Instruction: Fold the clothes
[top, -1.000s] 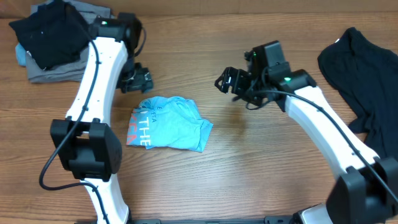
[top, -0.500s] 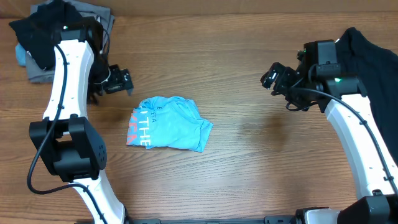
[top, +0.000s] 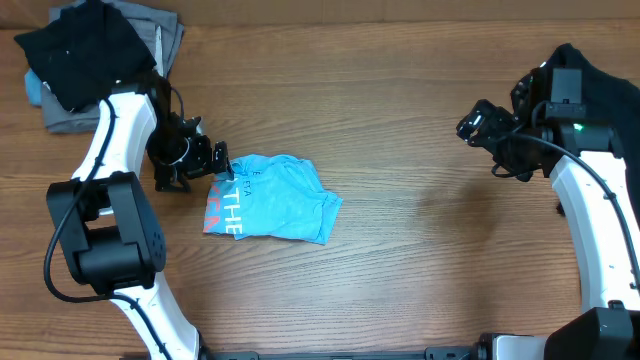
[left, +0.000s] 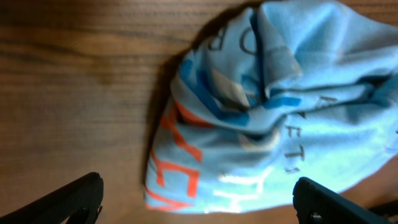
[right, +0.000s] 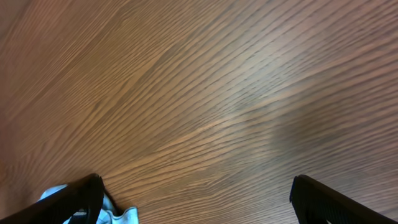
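T-shirt (top: 272, 198) lies crumpled just beside released left pincer (top: 218, 163), well apart from released right pincer (top: 472, 122)

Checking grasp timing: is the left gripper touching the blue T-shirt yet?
No. Overhead, the left gripper overlaps the T-shirt edge, but it is still open above the cloth.
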